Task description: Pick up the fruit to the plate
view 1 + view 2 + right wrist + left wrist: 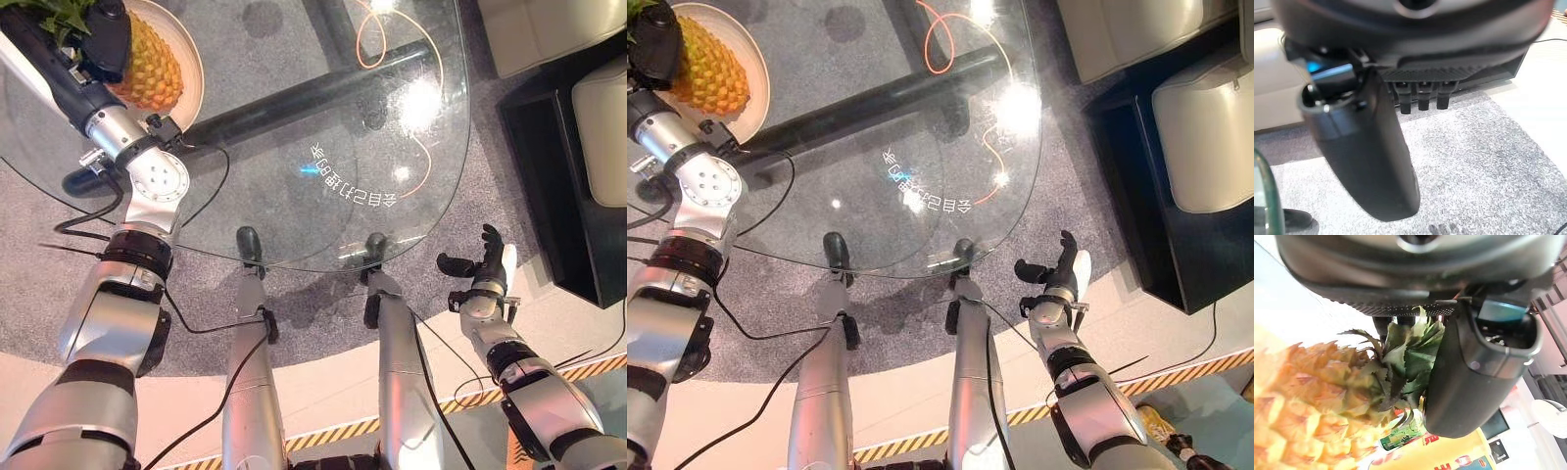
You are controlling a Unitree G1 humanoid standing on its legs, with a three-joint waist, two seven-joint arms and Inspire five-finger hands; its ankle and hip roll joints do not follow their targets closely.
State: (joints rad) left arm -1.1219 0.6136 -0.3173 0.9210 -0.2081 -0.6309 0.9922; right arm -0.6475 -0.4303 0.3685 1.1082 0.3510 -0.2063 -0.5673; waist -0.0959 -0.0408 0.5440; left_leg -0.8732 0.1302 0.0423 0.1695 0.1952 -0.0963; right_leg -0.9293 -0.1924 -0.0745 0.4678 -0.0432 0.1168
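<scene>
Item one, the table (294, 176): you have a round glass top, its curved near edge running just ahead of the robot, with a dark crossbar visible through the glass and grey carpet (470, 196) beneath. Most of the glass between the plate and the right-hand edge is bare, apart from an orange cord (367, 34) looping near the far middle.

Item two, the plate (188, 49): pale and round, sitting at the far left of the table, close to the glass edge there.

Item three, the pineapple (147, 69): it stands upright on the plate, its golden-orange, scaly body toward you and its green leafy crown (1405, 357) pointing up. The skin shows raised diamond segments with brownish tips.

Item four, the left robot hand (103, 39): it sits over the crown end of the pineapple, the thumb lying alongside the leaves; you cannot tell whether its fingers are closed around the fruit.

Item five, the right robot hand (482, 259): it hangs off the table's near right edge over the carpet, fingers straight and relaxed, holding nothing. Well to its right stand a dark cabinet (549, 176) and pale cushions (602, 127).
</scene>
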